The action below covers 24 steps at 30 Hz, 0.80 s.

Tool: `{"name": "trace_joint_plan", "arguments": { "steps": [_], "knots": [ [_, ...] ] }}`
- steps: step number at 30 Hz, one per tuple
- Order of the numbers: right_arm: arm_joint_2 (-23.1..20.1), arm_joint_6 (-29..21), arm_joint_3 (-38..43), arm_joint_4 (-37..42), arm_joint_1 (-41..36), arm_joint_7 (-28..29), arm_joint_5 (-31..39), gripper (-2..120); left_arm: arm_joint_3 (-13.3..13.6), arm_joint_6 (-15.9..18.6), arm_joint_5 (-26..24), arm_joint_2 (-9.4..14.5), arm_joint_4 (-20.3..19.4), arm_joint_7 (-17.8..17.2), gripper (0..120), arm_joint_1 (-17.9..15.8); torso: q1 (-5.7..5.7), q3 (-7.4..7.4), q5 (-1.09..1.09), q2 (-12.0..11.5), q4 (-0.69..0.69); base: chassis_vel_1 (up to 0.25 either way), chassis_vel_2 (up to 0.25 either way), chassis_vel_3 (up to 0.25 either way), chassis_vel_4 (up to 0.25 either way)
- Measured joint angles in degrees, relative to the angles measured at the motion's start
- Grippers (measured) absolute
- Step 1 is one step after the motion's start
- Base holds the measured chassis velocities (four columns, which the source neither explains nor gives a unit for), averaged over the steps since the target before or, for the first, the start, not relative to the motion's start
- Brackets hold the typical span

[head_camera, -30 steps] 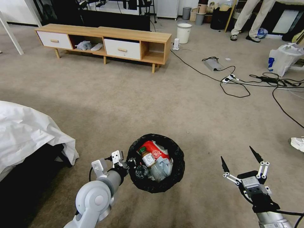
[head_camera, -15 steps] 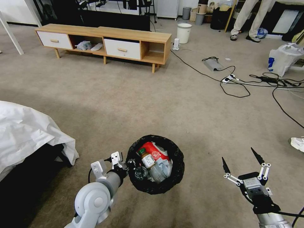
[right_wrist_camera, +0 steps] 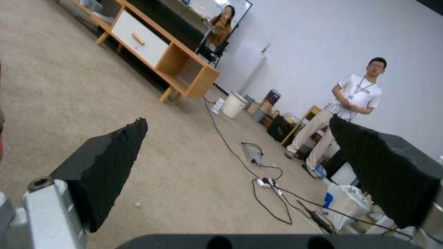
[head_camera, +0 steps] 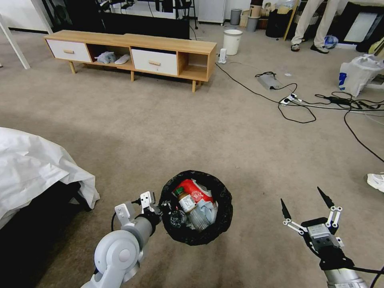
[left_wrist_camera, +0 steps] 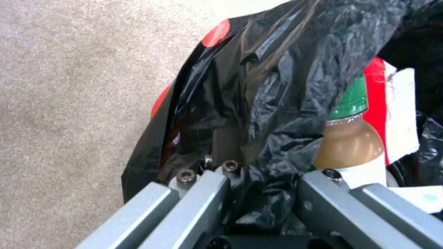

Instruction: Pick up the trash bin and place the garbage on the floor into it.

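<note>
Beige carpet, the floor (head_camera: 168, 132), runs from the robot to a low wooden sideboard (head_camera: 132, 52) at the far wall, with black cables (head_camera: 304, 104) trailing across its right side and a white sheet (head_camera: 36, 168) at the left edge. Close in front sits the bin (head_camera: 196, 238), just left of centre, its black liner crinkled over the rim. The left gripper (head_camera: 163, 208) is at the bin's left rim; in the left wrist view its fingers (left_wrist_camera: 203, 193) are clamped on a fold of liner and rim, so it is closed on the bin. Inside lie the garbage: a red wrapper (head_camera: 195, 191), a green-capped bottle (head_camera: 185, 199), and tissues (head_camera: 208, 210). The right gripper (head_camera: 306, 204) hovers over bare carpet well to the right of the bin, its two black fingers spread wide and holding nothing; the right wrist view looks between them across open floor. No loose litter is visible on the carpet near either gripper, so the collecting looks largely done. Any further drop would have to travel leftward from the right gripper to the bin's open mouth, which faces straight up.
</note>
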Motion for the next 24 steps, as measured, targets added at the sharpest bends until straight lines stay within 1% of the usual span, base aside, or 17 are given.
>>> {"name": "trace_joint_plan", "arguments": {
  "steps": [7, 18, 24],
  "knots": [
    [-0.2, -0.8, -0.4, -0.7, 0.0, -0.1, 0.4, 100, 0.1, 0.0, 0.3, -0.3, 0.2, -0.1, 0, 0.3, 0.00, 0.00, 0.00, 0.0, 0.00, 0.000, 0.000, 0.000, 0.000],
    [-0.3, -0.7, -0.8, -1.2, 0.1, -0.1, 0.4, 100, 0.1, -0.1, 0.4, -0.4, 0.2, -0.3, 0, 0.1, 0.00, 0.00, 0.00, 0.0, 0.00, 0.000, 0.000, 0.000, 0.000],
    [-0.5, -0.5, -0.5, -1.2, 0.1, 0.0, -0.8, 100, 0.1, -0.1, 0.4, -0.4, 0.4, -0.3, 0, 0.1, 0.00, 0.00, 0.00, 0.0, 0.00, 0.000, 0.000, 0.000, 0.000]
  ]
}}
